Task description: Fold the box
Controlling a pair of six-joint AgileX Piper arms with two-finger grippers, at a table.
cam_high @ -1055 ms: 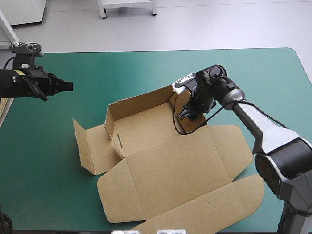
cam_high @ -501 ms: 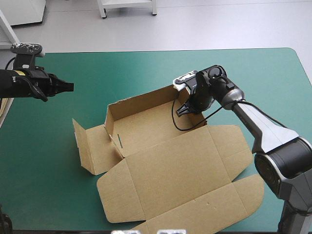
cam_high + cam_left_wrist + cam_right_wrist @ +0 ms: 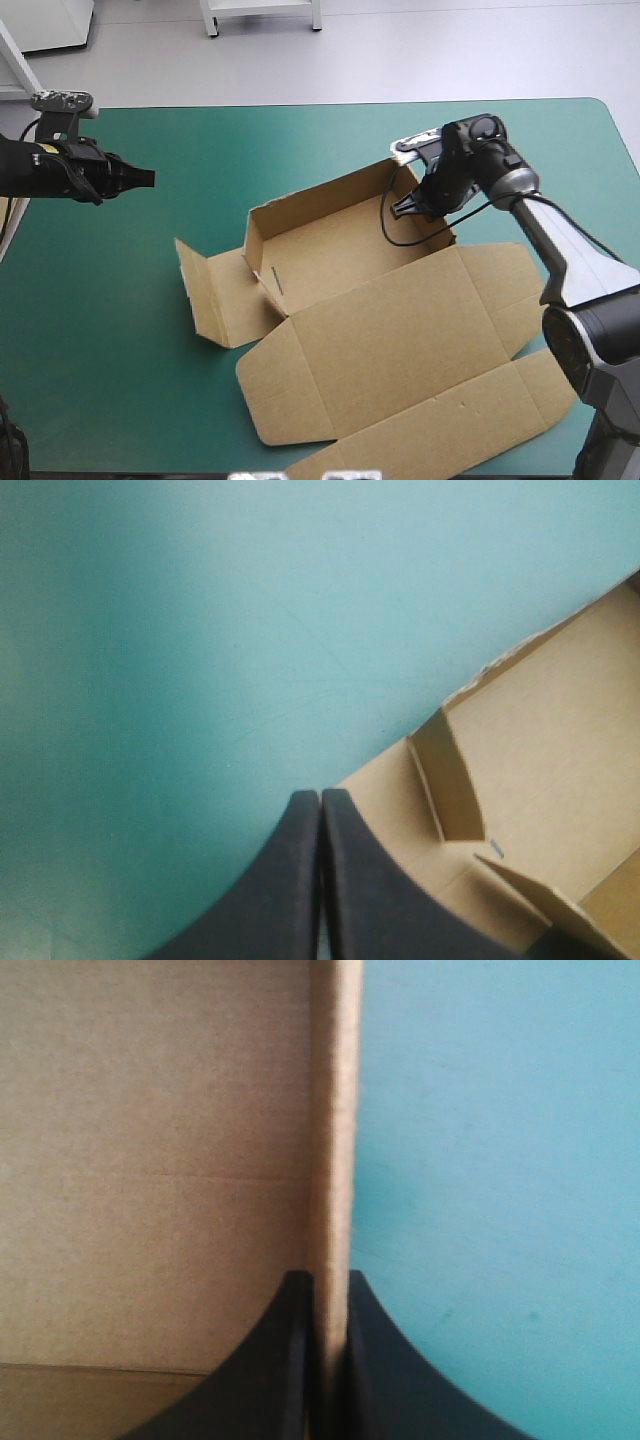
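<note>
The brown box [image 3: 400, 330] lies in the middle of the teal-green cover, its far wall [image 3: 320, 195] and a short left wall raised, its lid flat toward the near edge. My right gripper [image 3: 418, 203] is at the tray's far right corner. In the right wrist view this right gripper [image 3: 328, 1278] is shut on the upright edge of the box wall [image 3: 335, 1110], with board between the fingers. My left gripper [image 3: 143, 178] hovers shut and empty above the bare cover, left of the box. From the left wrist, the left gripper [image 3: 320, 796] points past the box corner [image 3: 540, 750].
A side flap [image 3: 215, 295] juts out from the box toward the left. Bare teal-green cover [image 3: 120, 330] stretches left of the box and along the far edge. A strip of pale board [image 3: 6, 218] shows at the table's left edge.
My right gripper has shut on the box wall at the far right corner and moved right, dragging the whole box that way. The left gripper has barely moved.
</note>
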